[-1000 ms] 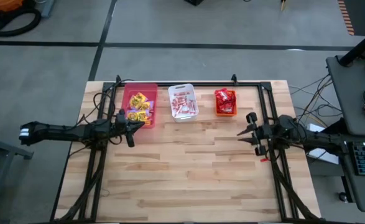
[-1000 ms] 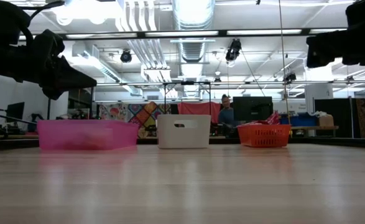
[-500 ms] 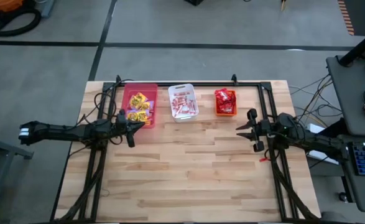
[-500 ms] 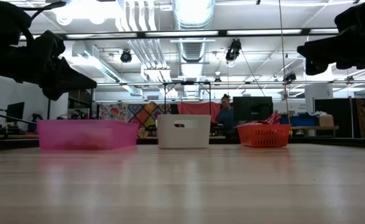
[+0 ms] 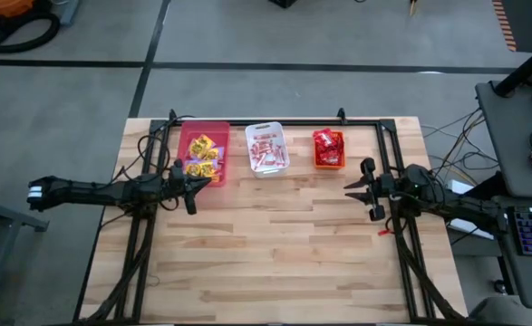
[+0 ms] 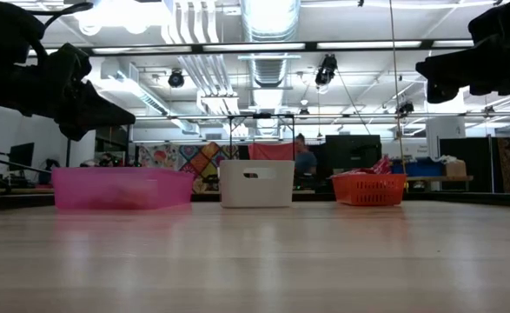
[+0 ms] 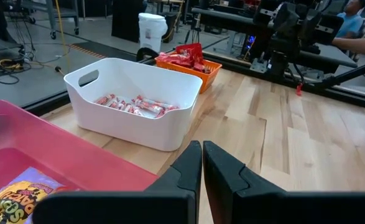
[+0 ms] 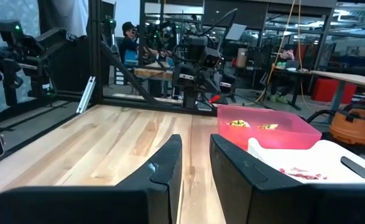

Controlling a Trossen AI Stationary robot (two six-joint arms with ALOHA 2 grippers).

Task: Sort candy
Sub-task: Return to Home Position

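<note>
The candy lies in three bins along the far edge. Yellow packets are in the pink bin, thin pinkish sticks in the white bin, and red packets in the orange bin. My left gripper hangs shut above the table by the pink bin's near right corner, with nothing in it. My right gripper hangs level at the table's right side, near the orange bin. Its fingers stand a little apart with nothing between them.
Black frame rails run along the table's left, right and far edges. Bare wood spreads over the middle and the near half. Beyond the far edge is a workshop room with a person at a desk.
My right gripper has swung a little toward the far edge and the bins, staying level and clear of the table. The bins and candy have kept their places.
</note>
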